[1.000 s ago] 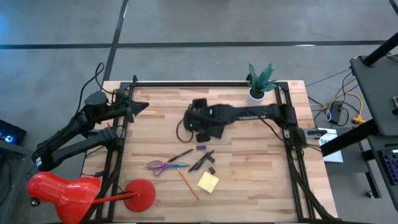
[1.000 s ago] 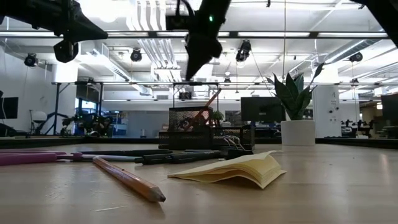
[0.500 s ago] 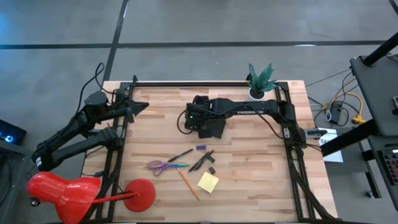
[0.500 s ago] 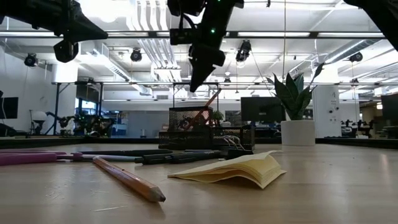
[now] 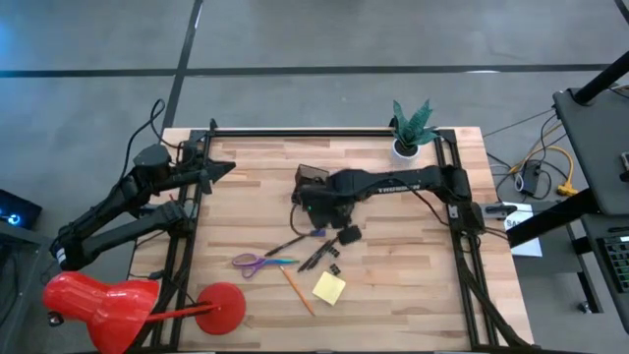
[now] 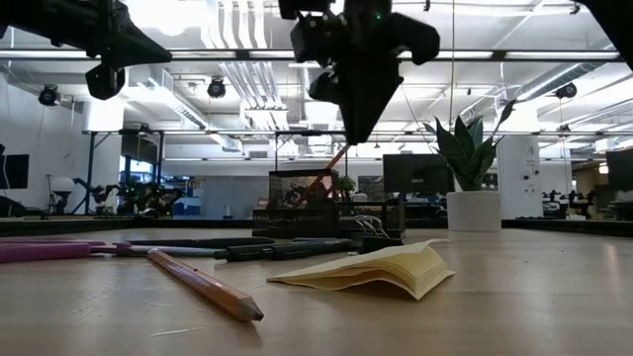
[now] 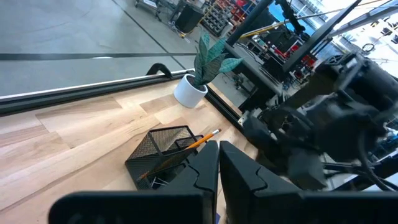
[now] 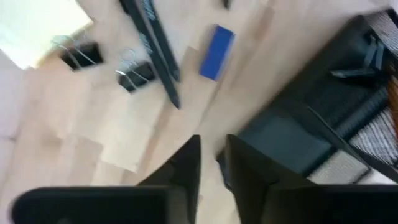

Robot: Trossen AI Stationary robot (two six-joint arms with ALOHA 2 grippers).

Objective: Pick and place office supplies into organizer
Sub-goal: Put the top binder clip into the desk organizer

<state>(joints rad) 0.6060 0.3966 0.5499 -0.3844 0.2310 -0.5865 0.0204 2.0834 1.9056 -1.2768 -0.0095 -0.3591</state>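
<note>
The organizer (image 5: 313,181), a black wire-mesh box, stands mid-table with an orange pencil (image 7: 186,144) leaning in its cup. On the wood nearer the front lie purple scissors (image 5: 257,262), black pens (image 5: 319,254), a second pencil (image 5: 297,291), a yellow sticky pad (image 5: 329,287), black clips (image 8: 81,55) and a small blue block (image 8: 216,43). My right gripper (image 8: 213,152) points straight down above the table between the organizer and the blue block, its fingers slightly apart, nothing between them. My left gripper (image 7: 219,168) waits shut at the far left.
A potted plant (image 5: 408,133) stands at the far right corner, and a red desk lamp (image 5: 147,305) at the near left corner. Black rails run along the table's left, right and far sides. Bare wood lies left of the organizer.
My right gripper has left the space over the organizer and swung toward the table's near edge, sinking a little. It has tipped from a slant until it points straight down, now above the wood next to the blue block and pens. The supplies have not moved.
</note>
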